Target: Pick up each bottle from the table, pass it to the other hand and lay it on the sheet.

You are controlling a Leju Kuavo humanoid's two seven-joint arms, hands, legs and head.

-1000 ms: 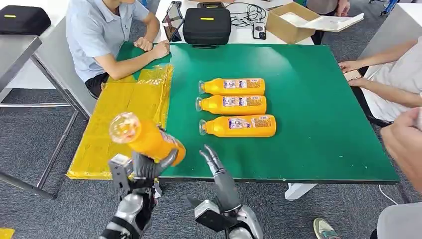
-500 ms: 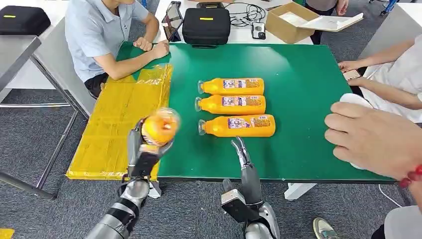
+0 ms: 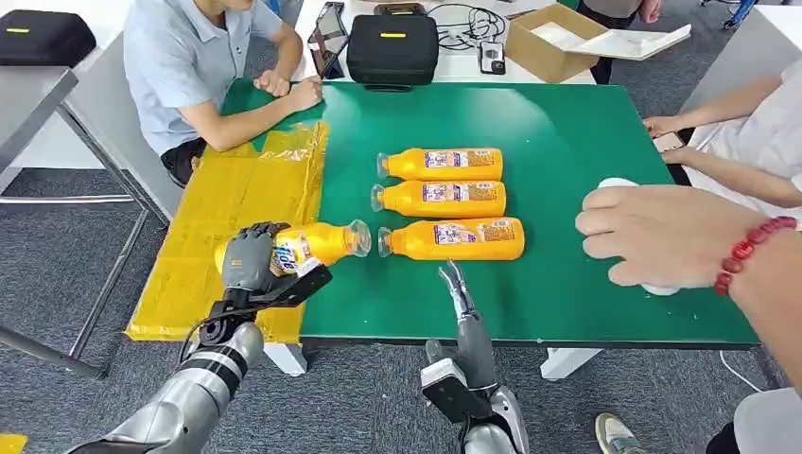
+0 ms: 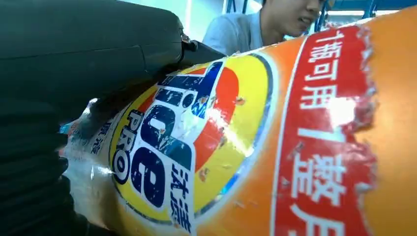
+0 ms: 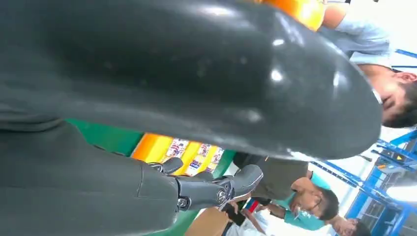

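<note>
I have the held bottle (image 3: pixel 317 243) in my left hand (image 3: pixel 250 257), whose fingers wrap its label end. The wrist view confirms the grip, with dark fingers pressed against the printed label (image 4: pixel 196 147). The bottle lies nearly level. Its long axis runs across the yellow sheet (image 3: pixel 203 241) towards the green table (image 3: pixel 586 236), and its clear neck end points at the row of three bottles (image 3: pixel 444 200) lying on the table.

What the next move turns on is this: the bottle hangs at the sheet's table-side edge, about half over the yellow plastic and half over bare green. It does not touch the surface but hangs well above it. The sheet's open area lies away from the row, on the far side of my left hand. In my judgement I should carry the bottle further that way before letting go, keeping the axis level so it does not roll.

My right hand (image 3: pixel 461 293) holds nothing. Its fingers are straight and slightly apart, and it is standing at the table's near edge, just short of the nearest bottle of the row. That makes it the nearer hand for the next pick. A person's hand (image 3: pixel 662 236) reaches in over the table beyond the row, so I would watch that side.
</note>
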